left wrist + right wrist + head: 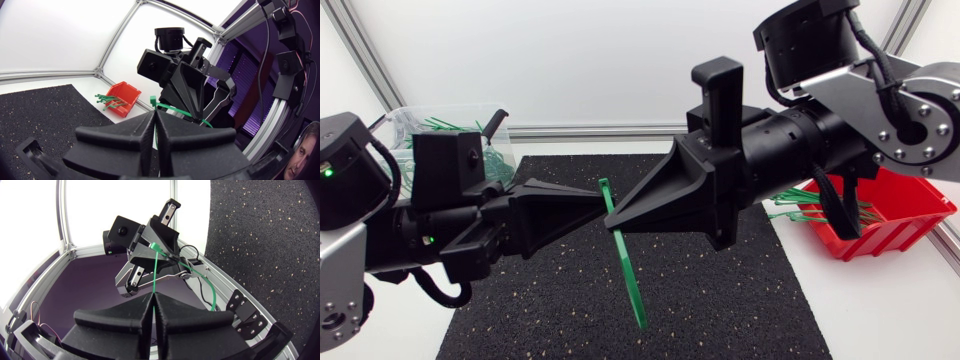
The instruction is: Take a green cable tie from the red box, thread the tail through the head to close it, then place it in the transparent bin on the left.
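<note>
A white counter (880, 310) carries a black speckled mat (740, 300) at its middle, with strips of bare white counter on either side of the mat. An aluminium rail (590, 131) runs along the counter just past the mat's far edge.

The transparent bin (405, 120) stands off the mat's far left corner with green ties (445, 125) inside it. The red box (910, 225) sits on the counter off the mat's right side, well apart from the bin, and loose green ties (800, 203) lie in it and stick out over its rim towards the mat.

The left arm (440, 230) comes in over the mat's left edge and the right arm (790, 150) over its right edge. Their tips meet above the mat's middle.

The green cable tie (628, 270) is held in the air above the mat. The left jaws are pressed together on it, and so are the right jaws just beside them, so both pinch the same strip. Seen from above, the tie's long axis runs from the mat's far side towards its near edge, slanting a little to the right. A short end rises past the jaws and the strip hangs in a bent loop below them, its tail end held in the right jaws. In the right wrist view the strip bends in a curve beyond the grip.
</note>
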Available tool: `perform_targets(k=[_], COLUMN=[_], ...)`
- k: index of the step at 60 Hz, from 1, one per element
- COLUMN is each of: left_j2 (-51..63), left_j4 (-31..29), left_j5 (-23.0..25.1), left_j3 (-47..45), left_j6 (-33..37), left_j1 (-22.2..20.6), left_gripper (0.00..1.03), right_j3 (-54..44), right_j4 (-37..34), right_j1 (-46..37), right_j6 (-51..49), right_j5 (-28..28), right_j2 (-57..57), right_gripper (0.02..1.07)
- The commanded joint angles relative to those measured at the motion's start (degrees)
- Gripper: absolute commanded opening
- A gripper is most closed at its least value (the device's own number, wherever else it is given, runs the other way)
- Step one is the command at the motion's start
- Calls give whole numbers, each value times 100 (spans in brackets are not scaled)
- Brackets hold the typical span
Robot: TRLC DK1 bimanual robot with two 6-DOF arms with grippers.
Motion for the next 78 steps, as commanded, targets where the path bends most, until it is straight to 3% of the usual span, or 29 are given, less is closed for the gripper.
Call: perform_targets(k=[1, 78], left_j2=[37, -112], left_j4=[93, 40], left_j5=[38, 21], left_j3=[-45, -27], left_j6=[-24, -165], left_j1=[-19, -63], left_gripper=[4, 4], right_j3=[-152, -213], right_j4=[55, 169], right_j1=[6, 15], right_j6=[149, 140], right_j5=[-21, 49], right_j2=[-42, -112], right_gripper=[8, 8])
